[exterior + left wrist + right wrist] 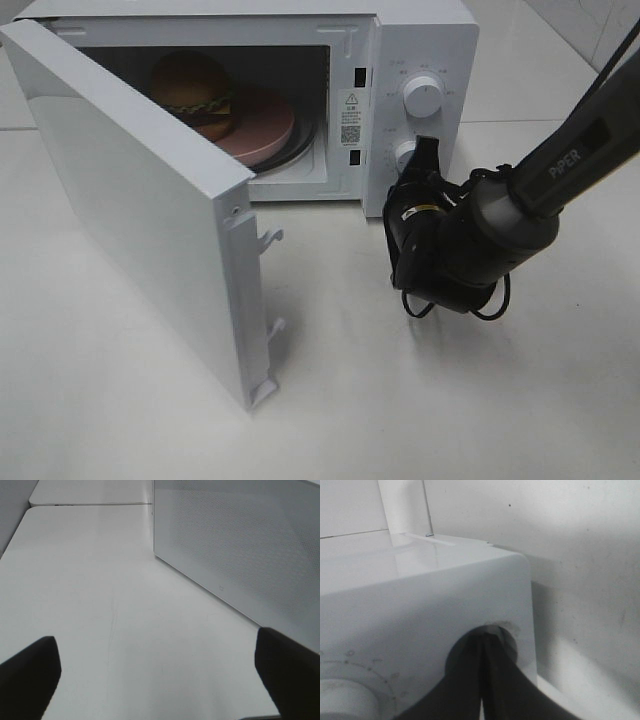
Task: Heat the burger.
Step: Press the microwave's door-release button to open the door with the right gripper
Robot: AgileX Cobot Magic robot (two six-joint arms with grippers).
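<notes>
Behind the door [130, 200], burger [190, 85] partly hidden; right end effector [482, 647] pinched, left end effector [160, 680] wide.

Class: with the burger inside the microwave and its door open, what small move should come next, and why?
Probably push the door shut with the open left gripper beside its outer face. The burger is on the pink plate inside and the shut right gripper is at the lower knob, yet the door stands wide.
</notes>
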